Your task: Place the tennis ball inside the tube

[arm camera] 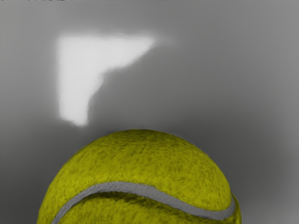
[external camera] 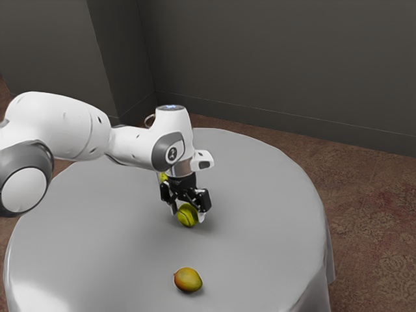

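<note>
at six o'clock under the hand, tennis ball; can't tell if clamped, off-center grip could drop it.

No words or numbers can be read. The arm bears a pale round emblem on a dark joint cover and a small blue mark on top, its detail too small to make out.
</note>
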You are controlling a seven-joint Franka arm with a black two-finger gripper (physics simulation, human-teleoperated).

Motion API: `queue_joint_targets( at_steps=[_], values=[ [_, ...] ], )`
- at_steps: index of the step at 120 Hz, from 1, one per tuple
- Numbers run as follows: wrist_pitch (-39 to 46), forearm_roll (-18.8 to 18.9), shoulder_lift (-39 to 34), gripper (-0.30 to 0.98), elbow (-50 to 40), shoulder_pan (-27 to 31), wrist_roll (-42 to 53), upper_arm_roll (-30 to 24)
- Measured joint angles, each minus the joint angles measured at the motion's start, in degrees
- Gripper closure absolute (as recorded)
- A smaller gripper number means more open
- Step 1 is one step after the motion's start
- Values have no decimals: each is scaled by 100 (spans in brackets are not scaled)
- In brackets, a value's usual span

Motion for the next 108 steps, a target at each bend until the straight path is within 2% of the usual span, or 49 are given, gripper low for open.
queue_joint_targets(
  at_steps=[70,108],
  values=[
    [99,-11,175,1,84,24,145,-17],
    [89,101,157,25,99,-17,192,-9]
  ],
)
